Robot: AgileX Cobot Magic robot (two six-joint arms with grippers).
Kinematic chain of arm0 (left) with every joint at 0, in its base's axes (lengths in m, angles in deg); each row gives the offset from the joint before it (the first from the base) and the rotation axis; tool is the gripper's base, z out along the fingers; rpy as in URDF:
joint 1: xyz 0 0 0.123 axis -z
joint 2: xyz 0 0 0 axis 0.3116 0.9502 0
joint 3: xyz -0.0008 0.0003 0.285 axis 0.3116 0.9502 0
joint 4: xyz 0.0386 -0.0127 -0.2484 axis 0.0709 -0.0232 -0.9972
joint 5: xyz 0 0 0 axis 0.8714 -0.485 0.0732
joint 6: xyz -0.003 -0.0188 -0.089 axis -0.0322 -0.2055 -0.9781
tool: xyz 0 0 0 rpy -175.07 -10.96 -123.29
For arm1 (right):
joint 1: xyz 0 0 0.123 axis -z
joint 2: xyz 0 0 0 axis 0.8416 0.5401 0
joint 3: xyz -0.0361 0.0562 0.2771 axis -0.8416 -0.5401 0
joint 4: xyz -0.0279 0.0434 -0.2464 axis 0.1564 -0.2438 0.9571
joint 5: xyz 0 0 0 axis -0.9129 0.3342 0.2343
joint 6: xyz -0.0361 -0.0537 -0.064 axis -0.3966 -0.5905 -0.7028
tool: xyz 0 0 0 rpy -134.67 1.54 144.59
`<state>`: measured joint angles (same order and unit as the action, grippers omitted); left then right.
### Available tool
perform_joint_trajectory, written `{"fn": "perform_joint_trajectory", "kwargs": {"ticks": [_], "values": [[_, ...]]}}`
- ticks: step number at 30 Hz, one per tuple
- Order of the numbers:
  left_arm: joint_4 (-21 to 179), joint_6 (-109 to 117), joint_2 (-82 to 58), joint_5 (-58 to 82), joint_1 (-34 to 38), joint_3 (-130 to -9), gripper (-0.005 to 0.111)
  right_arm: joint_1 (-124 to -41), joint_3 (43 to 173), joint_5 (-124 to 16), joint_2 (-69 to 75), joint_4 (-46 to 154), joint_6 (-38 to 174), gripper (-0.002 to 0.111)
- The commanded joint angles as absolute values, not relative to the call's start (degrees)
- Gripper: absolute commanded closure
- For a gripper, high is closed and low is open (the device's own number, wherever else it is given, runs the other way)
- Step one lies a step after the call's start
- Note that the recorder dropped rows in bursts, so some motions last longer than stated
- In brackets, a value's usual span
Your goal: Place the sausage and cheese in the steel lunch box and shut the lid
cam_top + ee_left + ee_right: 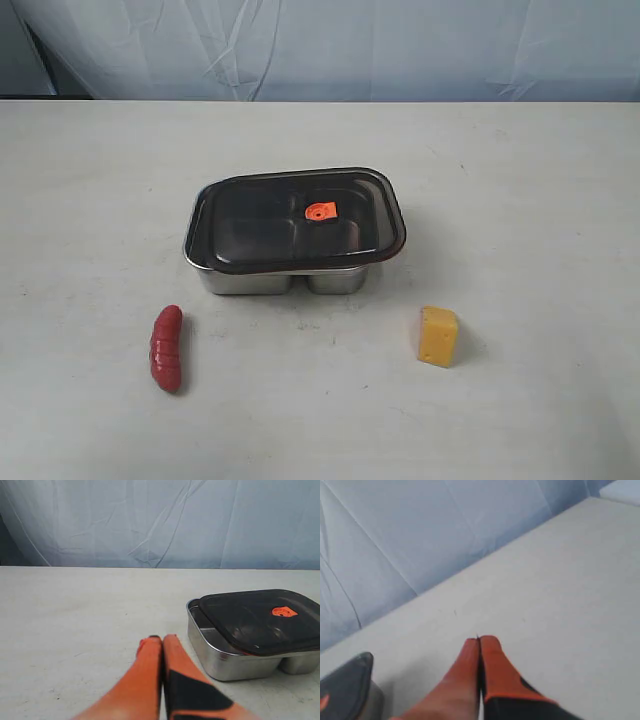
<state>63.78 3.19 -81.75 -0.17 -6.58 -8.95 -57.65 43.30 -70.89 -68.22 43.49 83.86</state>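
Left tool (161,639) and right tool (479,640) are idling closed, empty; lid (290,215) is lying askew atop steel lunch box (250,281); sausage (168,348), cheese (438,336) are out on table.

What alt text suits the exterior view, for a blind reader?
A shiny steel lunch box sits centred, its dark translucent lid resting askew on top. A red toy sausage lies in front on the left, a yellow cheese wedge on the right.

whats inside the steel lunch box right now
The dark lid lies askew on the steel lunch box, covering most of it. Through it only a faint split into two compartments shows; their contents are too dim to judge. The sausage and cheese lie outside on the table.
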Motion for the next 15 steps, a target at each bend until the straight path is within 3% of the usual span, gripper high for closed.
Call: {"fn": "perform_joint_trajectory", "kwargs": {"ticks": [1, 6, 11, 15], "values": [[63.7, 3.2, -82.0, 0.1, -6.8, -8.7, 0.107, -57.3, 43.2, -58.4, -68.7, 34.3, 83.6, 0.109], [63.7, 3.2, -82.0, 0.1, -6.8, -8.7, 0.107, -57.4, 43.2, -50.3, -68.7, 19.3, 83.6, 0.109], [63.7, 3.2, -82.0, 0.1, -6.8, -8.7, 0.107, -57.4, 43.2, -55.2, -68.7, 18.6, 83.7, 0.109], [63.7, 3.2, -82.0, 0.1, -6.8, -8.7, 0.107, -57.4, 43.7, -65.3, -68.7, 2.2, 82.6, 0.109]]}}
